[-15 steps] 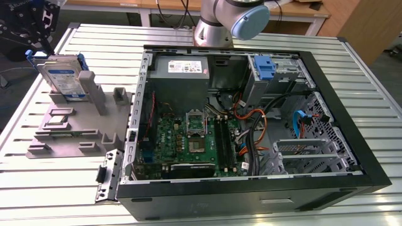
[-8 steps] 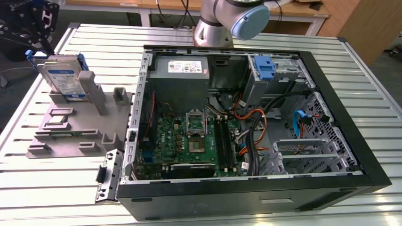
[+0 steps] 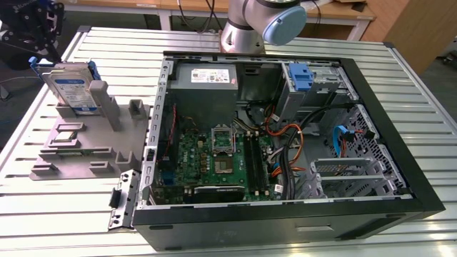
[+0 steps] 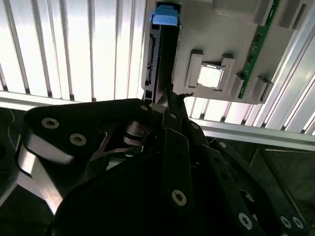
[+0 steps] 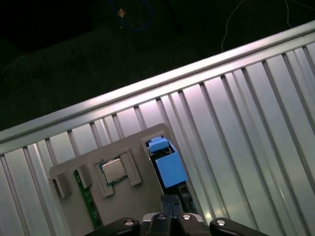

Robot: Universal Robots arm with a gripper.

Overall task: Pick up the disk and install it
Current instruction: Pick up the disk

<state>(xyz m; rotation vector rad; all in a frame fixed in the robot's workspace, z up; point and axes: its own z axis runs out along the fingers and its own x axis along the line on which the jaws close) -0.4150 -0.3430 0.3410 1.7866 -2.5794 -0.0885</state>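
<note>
Gripper hangs over the far corner of the table, at the exterior view's left, right above the disk. In both wrist views its tip sits just at one end of the drive's top edge. The fingers are brought together, but honestly I can't tell whether it's clamped on the drive or not, the black linkage hides that part

The disk stands upright on edge in a slot of the grey fixture tray, blue carrier wrapped around it and label facing out. It looks fully seated, not lifted at all as far as I can see. A processor chip and a green memory stick lie in their own pockets on the same tray

The open computer case lies right beside the tray, toward the exterior view's right, and I see no labelled drive inside it. So my read: the pick is at the approach stage at best, and the whole install is not yet done
</note>
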